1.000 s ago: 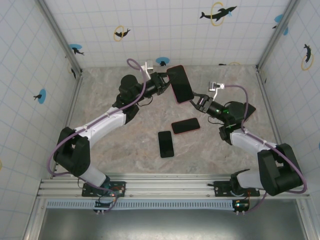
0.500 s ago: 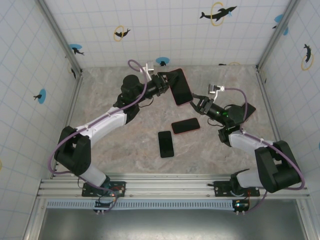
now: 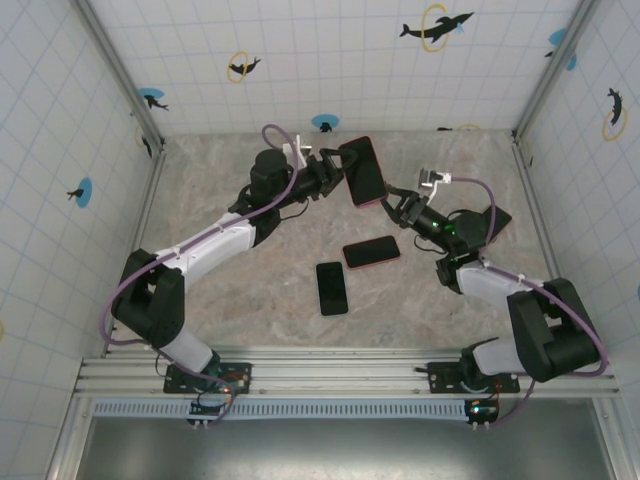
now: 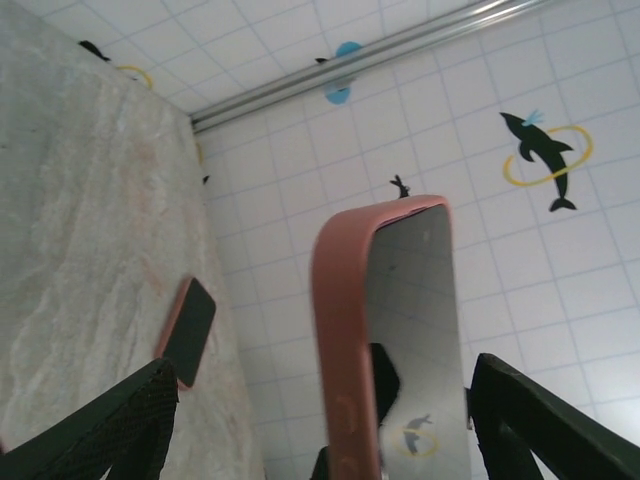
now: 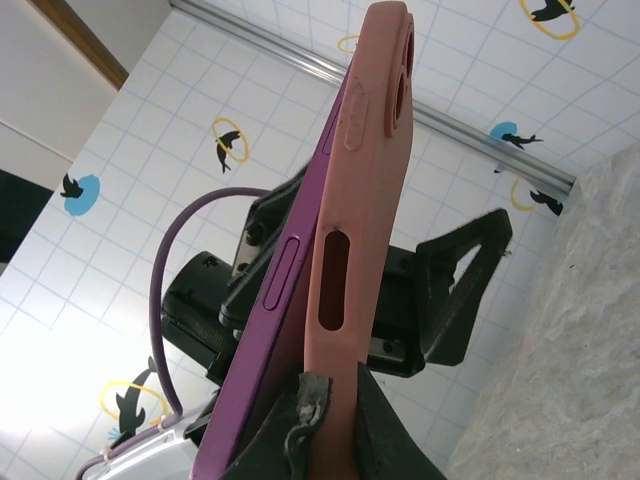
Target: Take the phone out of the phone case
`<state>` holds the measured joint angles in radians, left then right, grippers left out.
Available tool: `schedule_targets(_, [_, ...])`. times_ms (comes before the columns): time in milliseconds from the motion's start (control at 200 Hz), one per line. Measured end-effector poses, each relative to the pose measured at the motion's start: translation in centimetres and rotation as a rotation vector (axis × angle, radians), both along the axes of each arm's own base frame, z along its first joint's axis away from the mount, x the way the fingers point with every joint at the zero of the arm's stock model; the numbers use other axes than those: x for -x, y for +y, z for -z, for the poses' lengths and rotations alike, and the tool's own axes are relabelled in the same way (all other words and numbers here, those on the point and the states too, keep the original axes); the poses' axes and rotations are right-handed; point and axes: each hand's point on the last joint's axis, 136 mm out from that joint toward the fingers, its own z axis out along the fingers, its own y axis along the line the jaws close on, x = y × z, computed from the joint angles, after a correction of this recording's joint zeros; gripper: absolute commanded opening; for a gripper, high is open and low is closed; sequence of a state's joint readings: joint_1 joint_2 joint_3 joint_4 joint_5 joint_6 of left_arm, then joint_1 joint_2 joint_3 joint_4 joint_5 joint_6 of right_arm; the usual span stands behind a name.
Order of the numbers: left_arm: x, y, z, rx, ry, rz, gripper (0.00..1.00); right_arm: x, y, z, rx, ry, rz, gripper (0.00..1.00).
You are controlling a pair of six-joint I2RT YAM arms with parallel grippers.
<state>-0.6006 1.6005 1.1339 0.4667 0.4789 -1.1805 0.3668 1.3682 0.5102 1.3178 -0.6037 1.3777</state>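
Starting on the left: left tool (image 3: 333, 178) spread wide, fingers (image 4: 110, 430) flanking the phone case (image 4: 338, 330) in mid-air, touching neither side by the look of the left wrist view. No support from there, then. Moving to the middle: pink phone case raised high above the desk (image 3: 250, 300), up on end and tilted, with the phone (image 4: 415, 300) seated inside at the top and, judging from the right wrist view, parted a little from the case lower down. On to the right: right tool (image 3: 393, 205) clamped tight on the bottom end of the phone case, carrying the whole load alone.

Dangers, same order. Closing the left tool off-centre: likely to shove the case sideways and twist it out of the single grip. Pinching case and phone together: no separation at all. A thin hold at one end on the right, with a long lever above: liable to pivot or slip under any push. After a slip, a long drop to the hard desk, perhaps onto the red-cased phone (image 3: 371, 251) or the black phone (image 3: 332, 287) lying flat just below.

Room now. Left side wall (image 3: 60, 150) well off, plenty of bare desk beside the left arm (image 3: 215, 240). Back wall (image 3: 330, 70) near behind the raised case, so little margin for pulling rearward. Between the two tools, tight quarters. Beyond the right tool, open desk up to the right wall (image 3: 600, 170).
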Motion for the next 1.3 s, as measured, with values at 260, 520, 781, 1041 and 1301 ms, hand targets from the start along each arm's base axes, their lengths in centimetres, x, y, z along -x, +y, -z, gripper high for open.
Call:
schedule_targets(260, [1.7,2.5,1.4,-0.025,0.067,-0.122,0.78,-1.5,-0.6,0.6,0.002,0.005,0.079,0.00])
schedule_targets(520, [5.8,1.2,2.1,0.006,0.136,-0.173,0.74,-3.0,-1.2,1.4,0.009,0.007,0.176,0.00])
schedule_targets(781, [7.2,-0.5,1.3,0.049,0.152,-0.207,0.66,-3.5,-1.1,1.6,0.009,0.004,0.237,0.00])
schedule_targets(1041, [7.3,-2.8,-1.4,0.136,0.136,-0.214,0.64,-3.6,-1.2,2.2,0.017,0.008,0.277,0.00])
schedule_targets(1301, [8.0,-4.9,-1.9,0.201,0.159,-0.180,0.63,-3.6,-1.4,2.2,0.013,0.007,0.290,0.00])
